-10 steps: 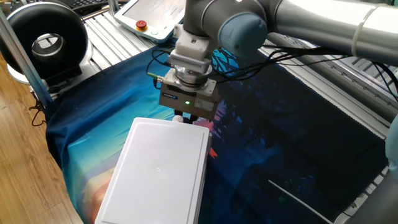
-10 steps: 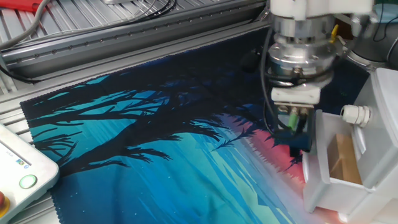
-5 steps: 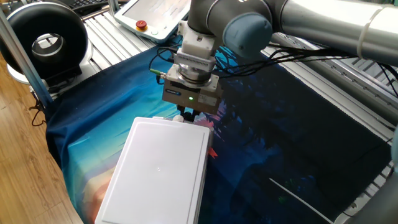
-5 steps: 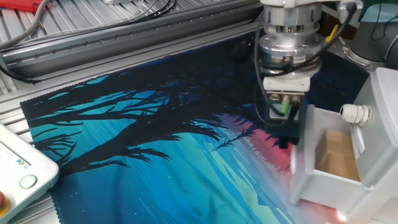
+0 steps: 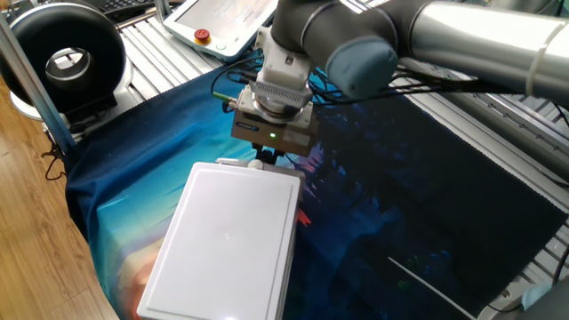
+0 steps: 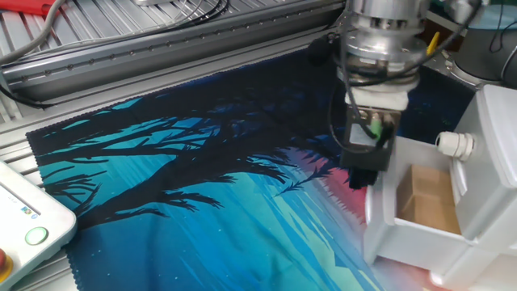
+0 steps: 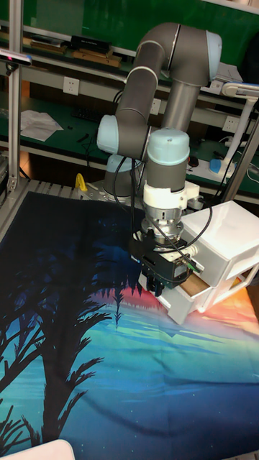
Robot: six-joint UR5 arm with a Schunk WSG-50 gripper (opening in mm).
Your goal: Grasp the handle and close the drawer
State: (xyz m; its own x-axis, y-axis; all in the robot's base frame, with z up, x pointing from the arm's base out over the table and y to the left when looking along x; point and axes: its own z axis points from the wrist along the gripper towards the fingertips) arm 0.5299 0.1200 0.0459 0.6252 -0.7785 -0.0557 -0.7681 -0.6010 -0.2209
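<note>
The drawer [image 6: 378, 230] stands pulled out of its white box [image 5: 231, 240], and a brown cardboard piece [image 6: 424, 198] lies inside it. My gripper [image 6: 361, 176] points down at the drawer's thin front panel, shut where the handle sits; the fingers hide the handle itself. A separate pale knob [image 6: 454, 144] shows on the box front above the open drawer. In the one fixed view my gripper [image 5: 267, 160] is at the far edge of the box lid. In the tall fixed view my gripper [image 7: 164, 284] covers the front of the open drawer [image 7: 193, 300].
A printed blue cloth [image 6: 186, 186] covers the table. A white pendant [image 5: 218, 22] with a red button [image 5: 203, 36] lies at the back. A black round device [image 5: 67, 58] stands at the far left. Aluminium rails [image 6: 161, 48] run along the cloth's edge.
My gripper has moved away from the white box, and the drawer front has moved with it, so the drawer stands further out than a second ago.
</note>
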